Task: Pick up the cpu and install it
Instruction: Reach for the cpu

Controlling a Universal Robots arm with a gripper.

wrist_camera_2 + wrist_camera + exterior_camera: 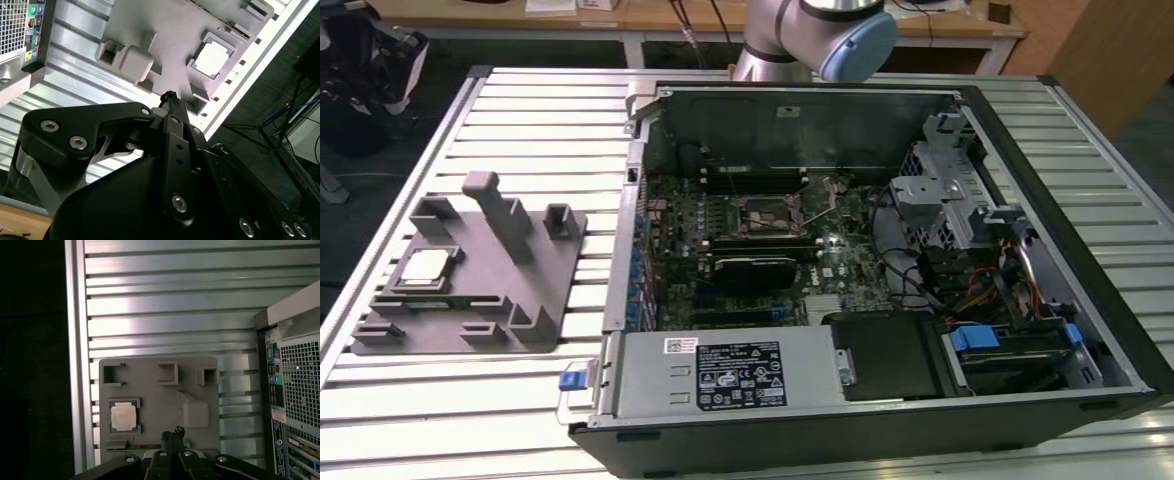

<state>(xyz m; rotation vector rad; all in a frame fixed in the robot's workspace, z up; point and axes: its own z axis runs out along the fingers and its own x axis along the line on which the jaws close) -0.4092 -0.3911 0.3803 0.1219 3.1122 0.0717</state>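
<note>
Approach stage, nothing grasped yet. Cpu (427,266) lies in recess of grey holder (480,300) at exterior view's left, well apart from open computer case (1067,300). Gripper (173,432) hovers above holder, fingers together, empty. Judged: pickup calls for fingers parted, centred over chip.

You see the silver, green-rimmed cpu (426,266) on the grey holder (563,262); under the holder, ribbed silver table (520,130); near it, green motherboard (843,265).

cpu (427,267) on holder (523,292) | holder at exterior view's left of computer case (854,440) | both on table (520,120)
</note>
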